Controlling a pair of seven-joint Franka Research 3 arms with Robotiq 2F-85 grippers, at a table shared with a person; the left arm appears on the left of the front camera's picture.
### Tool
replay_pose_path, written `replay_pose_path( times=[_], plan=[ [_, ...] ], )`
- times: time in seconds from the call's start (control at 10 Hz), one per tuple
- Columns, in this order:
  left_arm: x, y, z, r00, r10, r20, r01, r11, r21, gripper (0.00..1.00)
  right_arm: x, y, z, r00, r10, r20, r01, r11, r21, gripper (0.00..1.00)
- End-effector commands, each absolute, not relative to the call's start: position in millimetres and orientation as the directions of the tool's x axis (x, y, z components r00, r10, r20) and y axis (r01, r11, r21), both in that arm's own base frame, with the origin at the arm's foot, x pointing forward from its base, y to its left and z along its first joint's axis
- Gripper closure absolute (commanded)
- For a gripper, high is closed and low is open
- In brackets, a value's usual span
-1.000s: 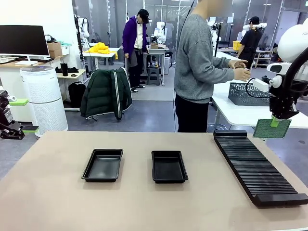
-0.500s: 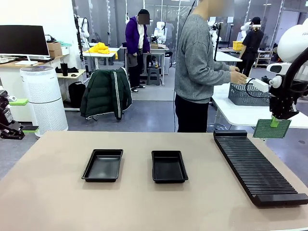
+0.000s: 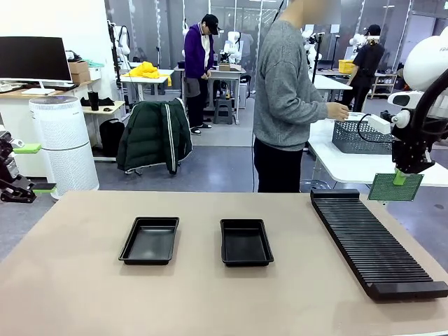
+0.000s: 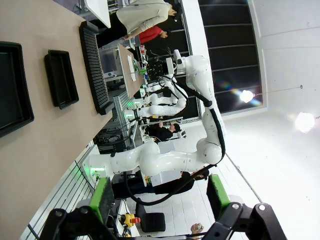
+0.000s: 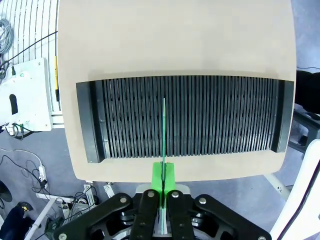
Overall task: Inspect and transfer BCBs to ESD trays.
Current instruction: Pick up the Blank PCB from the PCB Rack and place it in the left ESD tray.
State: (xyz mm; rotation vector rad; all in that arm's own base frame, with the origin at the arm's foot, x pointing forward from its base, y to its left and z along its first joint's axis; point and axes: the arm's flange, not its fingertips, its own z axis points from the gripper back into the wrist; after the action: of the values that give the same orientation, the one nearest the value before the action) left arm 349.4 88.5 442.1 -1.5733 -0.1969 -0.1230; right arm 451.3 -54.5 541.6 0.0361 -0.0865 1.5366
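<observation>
"How far along?"

"Barely begun, I'd judge. Both trays (image 3: 127, 250) on the desk (image 3: 210, 301) are empty."

"And the board?"

"One BCB (image 3: 395, 187) hangs clamped in the right fingers (image 3: 400, 177), up over the rack (image 3: 371, 245) and well apart from the trays. The rack's slots look bare. The left fingers (image 4: 102, 199) are spread, holding nothing."

Left end effector (image 4: 160, 200): green pads (image 4: 102, 200) stand wide apart. Bench (image 4: 45, 150) carries two ESD trays (image 4: 61, 78) side by side, one cut by the frame edge. Ribbed rack (image 4: 95, 70) lies just beyond them. Person (image 4: 145, 12) stands at the far side.
</observation>
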Motion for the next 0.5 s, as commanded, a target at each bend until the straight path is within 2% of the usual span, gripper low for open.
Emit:
replay_pose_path(
  times=[0.0, 0.2, 0.4],
  plan=[
    [348.4, 89.2, 443.1, 0.977, 0.05, 0.205, 0.206, -0.003, -0.979, 0.0, 451.3, -54.5, 541.6, 0.032, 0.996, 0.079, -0.999, 0.034, -0.031, 0.98],
    [348.4, 89.2, 443.1, 0.977, 0.05, 0.205, 0.206, -0.003, -0.979, 0.0, 442.2, -31.4, 555.7, 0.073, 0.994, 0.083, -0.994, 0.079, -0.071, 0.98],
    [348.4, 89.2, 443.1, 0.977, 0.05, 0.205, 0.206, -0.003, -0.979, 0.0, 440.6, -18.9, 565.6, 0.14, 0.986, 0.088, -0.989, 0.142, -0.026, 0.98]
  ],
)
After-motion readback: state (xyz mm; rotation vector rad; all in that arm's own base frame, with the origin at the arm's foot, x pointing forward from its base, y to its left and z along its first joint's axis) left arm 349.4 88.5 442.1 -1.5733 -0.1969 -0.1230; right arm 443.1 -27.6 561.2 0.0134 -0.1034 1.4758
